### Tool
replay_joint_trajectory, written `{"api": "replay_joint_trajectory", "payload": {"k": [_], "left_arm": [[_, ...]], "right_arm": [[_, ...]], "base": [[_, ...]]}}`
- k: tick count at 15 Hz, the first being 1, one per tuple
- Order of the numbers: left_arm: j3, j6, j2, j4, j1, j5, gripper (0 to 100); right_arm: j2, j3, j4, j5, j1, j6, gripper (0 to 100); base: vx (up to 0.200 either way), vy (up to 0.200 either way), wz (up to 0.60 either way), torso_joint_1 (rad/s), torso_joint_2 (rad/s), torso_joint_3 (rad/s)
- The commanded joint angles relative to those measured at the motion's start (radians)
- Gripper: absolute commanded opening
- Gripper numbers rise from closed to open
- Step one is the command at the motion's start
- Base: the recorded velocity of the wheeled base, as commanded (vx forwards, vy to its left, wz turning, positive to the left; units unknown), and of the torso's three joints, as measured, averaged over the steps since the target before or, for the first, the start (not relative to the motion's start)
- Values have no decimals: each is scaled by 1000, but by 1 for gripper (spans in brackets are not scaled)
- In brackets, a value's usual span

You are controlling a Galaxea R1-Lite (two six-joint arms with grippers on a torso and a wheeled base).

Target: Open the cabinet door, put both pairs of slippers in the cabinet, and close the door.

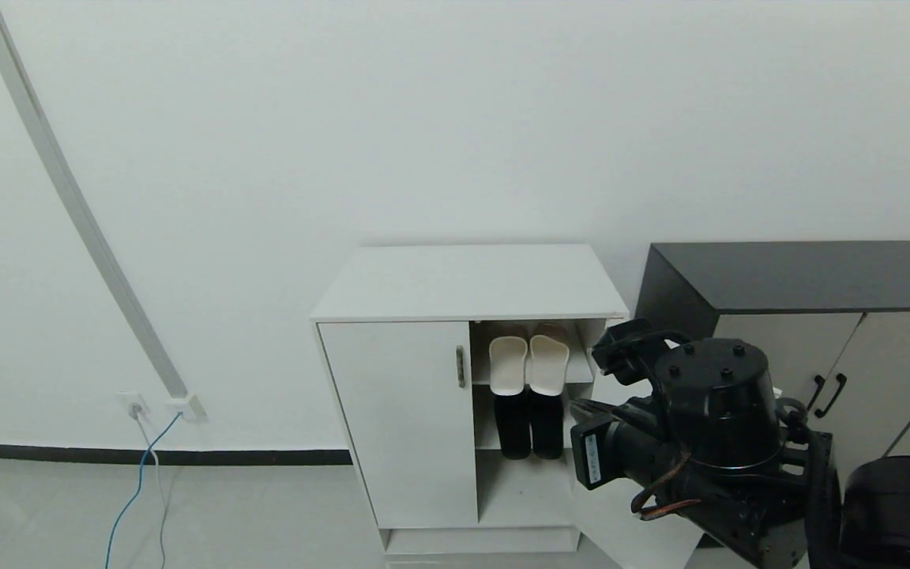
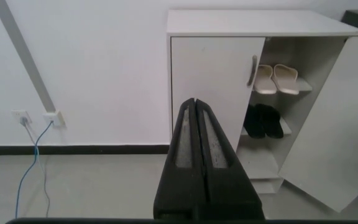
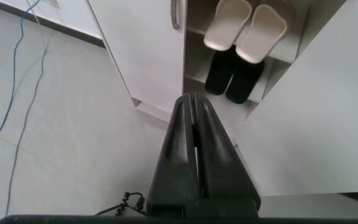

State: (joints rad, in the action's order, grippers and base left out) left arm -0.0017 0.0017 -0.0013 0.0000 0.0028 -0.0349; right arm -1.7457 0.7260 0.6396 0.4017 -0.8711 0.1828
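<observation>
With the slippers (image 1: 528,365) shelved, we hold left pincer (image 2: 195,104) and right pincer (image 3: 194,99) clenched empty, ready for the door (image 2: 337,118) at three o'clock.

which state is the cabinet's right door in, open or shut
Open: the right door stands angled outward, baring white slippers on the upper shelf and black slippers below.

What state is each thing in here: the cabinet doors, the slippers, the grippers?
Left cabinet door: shut.
Right cabinet door: swung open.
White slippers: side by side on the upper shelf.
Black slippers: side by side on the middle shelf.
Left gripper: shut, empty.
Right gripper: shut, empty.
</observation>
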Motion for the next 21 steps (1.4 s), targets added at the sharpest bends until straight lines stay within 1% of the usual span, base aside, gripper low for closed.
{"api": "replay_joint_trajectory", "payload": {"k": [1,7,11,17,20,21], "left_arm": [[0,1,1,0,0,0,0],[0,1,1,0,0,0,0],[0,1,1,0,0,0,0],[0,3,1,0,0,0,0],[0,3,1,0,0,0,0],[0,1,1,0,0,0,0]], "right_arm": [[0,-3,0,0,0,0,0],[-1,-7,2,-1,0,0,0],[-5,-7,2,-1,9,-2,0],[-15,-20,54,0,24,-28,0],[-15,-20,54,0,24,-29,0],[-15,-20,54,0,24,-29,0]], "base": [[0,0,0,198,-408,-227],[0,0,0,27,-59,-32],[0,0,-600,4,-1,4],[0,0,0,0,0,0],[0,0,0,0,0,0],[-200,0,0,2,-2,-2]]}}
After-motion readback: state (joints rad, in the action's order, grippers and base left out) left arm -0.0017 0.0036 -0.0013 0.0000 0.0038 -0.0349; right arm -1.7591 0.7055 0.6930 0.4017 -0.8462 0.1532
